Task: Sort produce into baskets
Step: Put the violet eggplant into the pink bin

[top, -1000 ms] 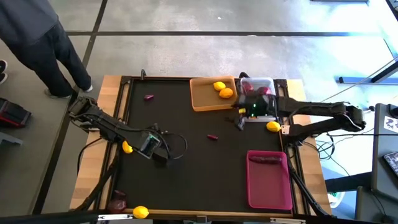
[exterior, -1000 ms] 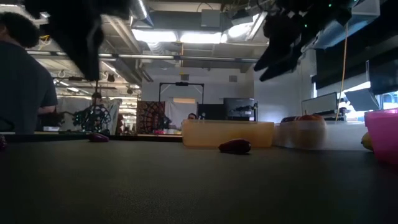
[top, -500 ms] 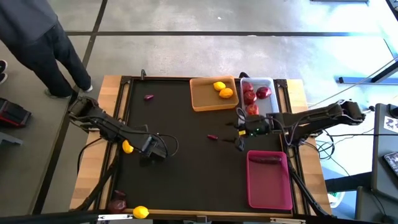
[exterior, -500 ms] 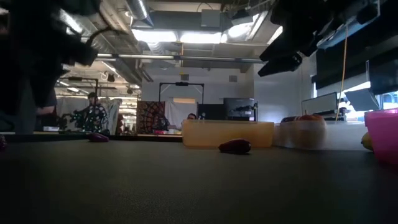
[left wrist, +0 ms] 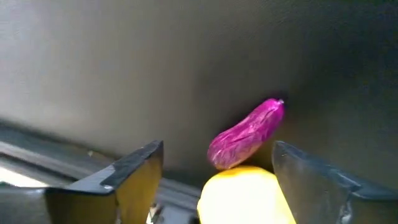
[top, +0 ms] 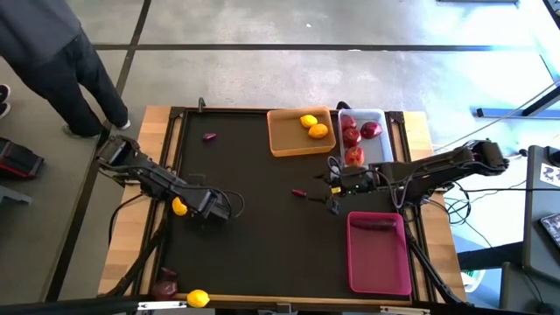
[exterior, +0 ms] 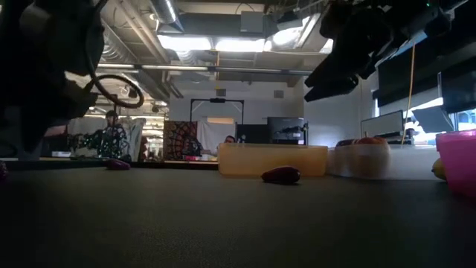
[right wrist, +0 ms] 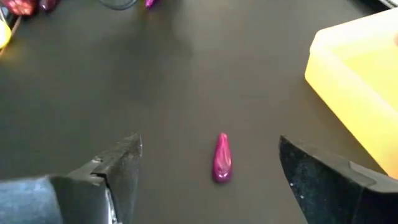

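Produce lies scattered: a glossy, tapered purple piece (right wrist: 221, 158) rests on the matte black table (top: 262, 236) between the right gripper's (right wrist: 208, 180) spread fingers. The left gripper (left wrist: 214, 171) stands parted around a smooth yellow lemon (left wrist: 245, 196), grip unclear, at the table's left edge.

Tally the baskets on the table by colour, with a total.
Orange basket: 1
White basket: 1
Pink basket: 1
Total: 3
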You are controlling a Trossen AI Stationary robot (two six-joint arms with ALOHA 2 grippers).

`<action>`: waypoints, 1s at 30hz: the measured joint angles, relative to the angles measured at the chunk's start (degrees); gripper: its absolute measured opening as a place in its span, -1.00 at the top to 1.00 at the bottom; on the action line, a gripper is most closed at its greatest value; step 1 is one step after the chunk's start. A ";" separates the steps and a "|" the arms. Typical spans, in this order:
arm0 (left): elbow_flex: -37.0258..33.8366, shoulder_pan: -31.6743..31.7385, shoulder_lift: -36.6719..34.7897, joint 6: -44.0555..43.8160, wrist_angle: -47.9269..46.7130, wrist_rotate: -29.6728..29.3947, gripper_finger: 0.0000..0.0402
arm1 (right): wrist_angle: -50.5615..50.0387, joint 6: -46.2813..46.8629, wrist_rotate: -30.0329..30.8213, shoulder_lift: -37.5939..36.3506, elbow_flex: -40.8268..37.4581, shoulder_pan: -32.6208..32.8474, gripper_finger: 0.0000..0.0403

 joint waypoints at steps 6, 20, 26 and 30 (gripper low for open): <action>-4.16 0.00 0.02 2.32 6.00 0.14 -0.25 | 0.20 -0.01 -0.02 0.88 0.00 0.00 -0.61; -3.57 0.01 0.11 -2.62 6.25 -0.58 0.52 | -0.64 -0.36 -0.02 0.98 0.00 -0.02 -0.61; 0.62 0.00 0.09 -4.38 6.11 -0.54 0.85 | 0.61 -0.38 -0.02 0.98 0.00 -0.02 -0.61; 6.09 -0.02 0.09 -4.85 6.70 -3.18 0.88 | 3.22 -0.58 -0.04 0.96 0.00 -0.02 -0.61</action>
